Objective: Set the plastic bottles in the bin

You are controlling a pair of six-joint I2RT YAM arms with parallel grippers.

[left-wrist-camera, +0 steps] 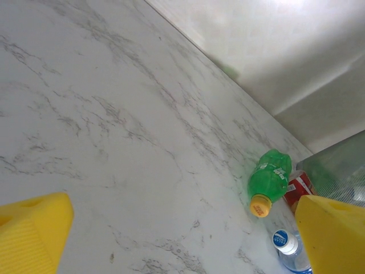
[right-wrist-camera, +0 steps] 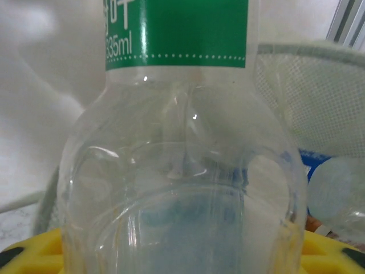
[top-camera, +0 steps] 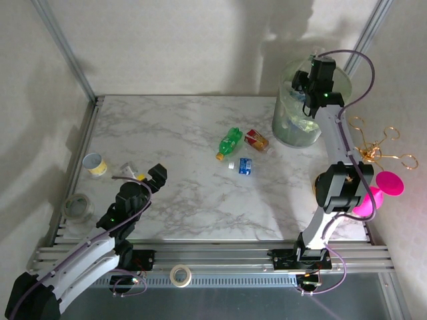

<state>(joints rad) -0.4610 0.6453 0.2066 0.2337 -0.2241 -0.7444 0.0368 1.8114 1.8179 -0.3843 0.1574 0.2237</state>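
My left jaws hang spread wide and empty over the bench point(left-wrist-camera: 114, 114). The green bottle point(left-wrist-camera: 269, 180) lies ahead and to their right, cap toward me, with a red-labelled bottle point(left-wrist-camera: 299, 185) and a blue-capped bottle point(left-wrist-camera: 288, 245) just beside it. My right jaws pinch a clear green-labelled bottle point(right-wrist-camera: 182, 171), its length pointing straight out from them, over the bin point(top-camera: 283, 130); I judge the bin's mouth lies beneath, so letting go comes next.

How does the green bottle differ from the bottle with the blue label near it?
The green bottle is tinted green with an orange cap; the blue-label bottle is clear. The green bottle is longer than the blue-label bottle. Both lie on their sides on the table.
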